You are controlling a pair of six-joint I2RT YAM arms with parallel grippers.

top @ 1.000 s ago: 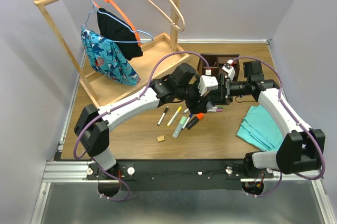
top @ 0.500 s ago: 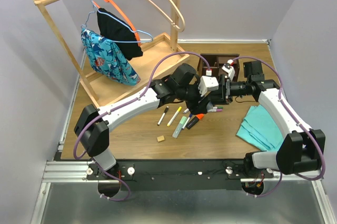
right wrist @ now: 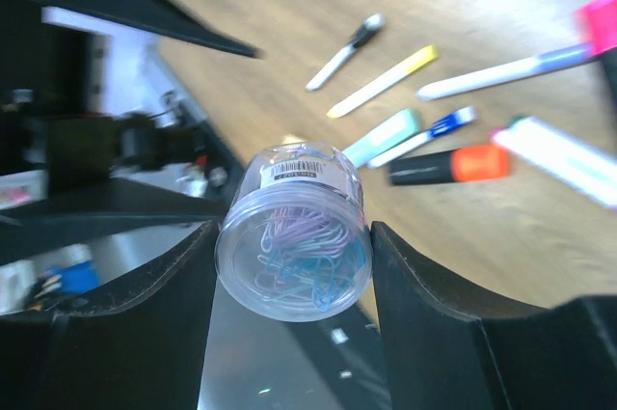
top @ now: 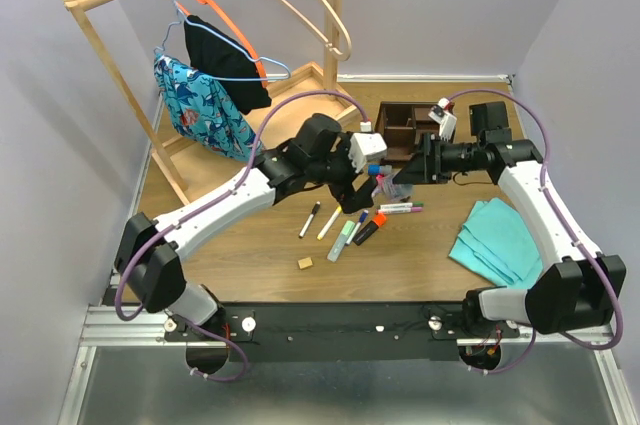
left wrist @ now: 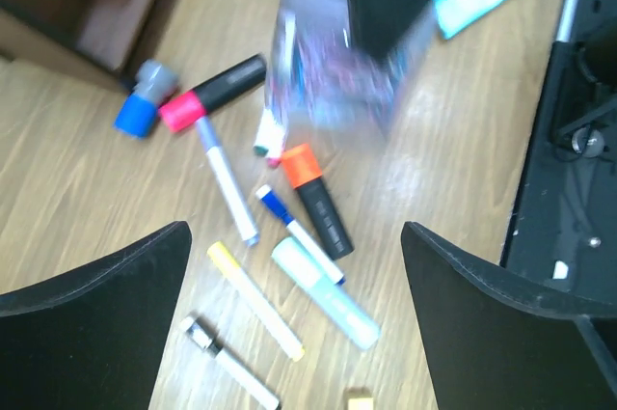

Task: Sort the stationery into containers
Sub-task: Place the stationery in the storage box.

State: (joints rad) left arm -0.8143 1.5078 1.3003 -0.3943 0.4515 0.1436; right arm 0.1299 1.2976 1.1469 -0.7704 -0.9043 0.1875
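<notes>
Right tool (right wrist: 293, 258): pinching the clear tub of clips (right wrist: 292, 200) by its round wall; the clear round end faces the wrist camera.
Left tool (left wrist: 294, 265): spread wide over the loose pens, holding nothing.
Tub of clips, position: in the air above the worktop (top: 250, 237), just beside the left tool and short of the organizer (top: 406, 125).
Pens: scattered flat on the worktop below, the orange highlighter (left wrist: 316, 205) and green highlighter (left wrist: 324, 292) among them; none is grasped.
Step, as we judge it: carrying the tub to an open compartment of the organizer.
Good practice: we would hold the pinch firm on the smooth wall, travel level and lower the tub into the compartment before spreading the fingers.
Caution: the arms stand close together, so we would draw the left arm aside first; a round tub may roll if dropped from height.
</notes>
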